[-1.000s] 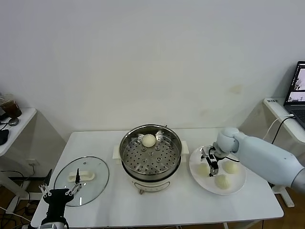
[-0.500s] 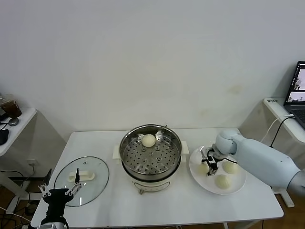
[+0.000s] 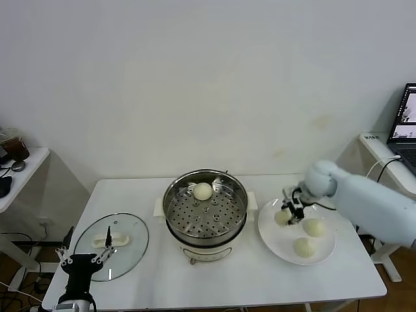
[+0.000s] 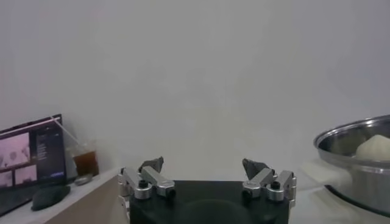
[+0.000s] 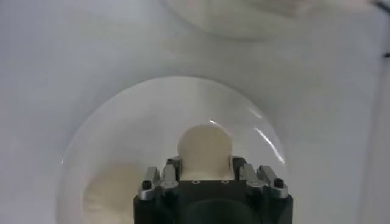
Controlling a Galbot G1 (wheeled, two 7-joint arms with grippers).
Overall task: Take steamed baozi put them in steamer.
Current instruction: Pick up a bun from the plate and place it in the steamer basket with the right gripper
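My right gripper (image 3: 287, 213) is shut on one steamed baozi (image 3: 281, 217), held just above the left part of the white plate (image 3: 273, 242). In the right wrist view that baozi (image 5: 205, 145) sits between the fingers of the right gripper (image 5: 205, 165), with the plate (image 5: 128, 115) below. Two more baozi (image 3: 314, 227) (image 3: 303, 247) lie on the plate. One baozi (image 3: 203, 191) rests at the back of the perforated tray in the steamer (image 3: 170, 209). My left gripper (image 3: 84, 259) waits open at the table's front left; in the left wrist view the left gripper (image 4: 204, 165) holds nothing.
A round glass lid (image 3: 130, 250) with a white handle lies flat left of the steamer. A laptop (image 3: 406, 120) stands on a shelf at the far right. A side table (image 3: 26, 170) with a cup (image 3: 14, 146) is at the far left.
The right gripper closed on a baozi on the plate and lifted it, rising slightly toward the back. The left arm barely shifted.
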